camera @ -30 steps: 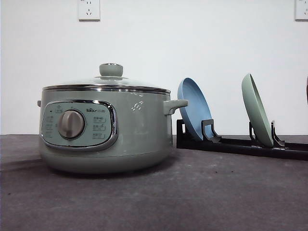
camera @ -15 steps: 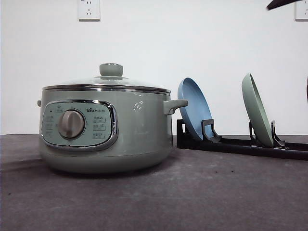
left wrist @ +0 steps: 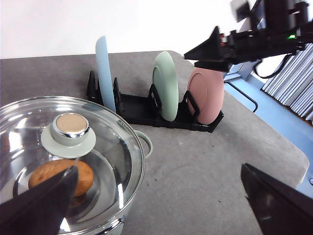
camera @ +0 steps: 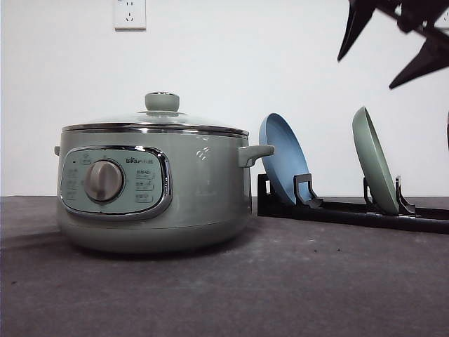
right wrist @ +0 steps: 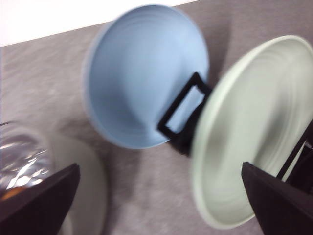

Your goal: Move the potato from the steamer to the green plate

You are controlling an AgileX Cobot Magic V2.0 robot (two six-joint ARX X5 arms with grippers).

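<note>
Grey desk (camera: 295,281), white wall behind. Steamer (camera: 154,189) lidded; potato (left wrist: 61,177) sits inside under the glass lid (left wrist: 102,147). Green plate (camera: 374,160) stands upright in the black rack (camera: 351,209), between the blue plate (camera: 282,158) and the pink plate (left wrist: 207,95). Right end effector (camera: 389,43) hangs above the green plate, released, empty. Left end effector (left wrist: 156,200) above the steamer, released, empty. Step judged: fetching the plate. Next: descend, pinch the rim, lift clear of the rack slot.

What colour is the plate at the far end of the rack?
Pink: the round pink plate, seen best in the left wrist view.
</note>
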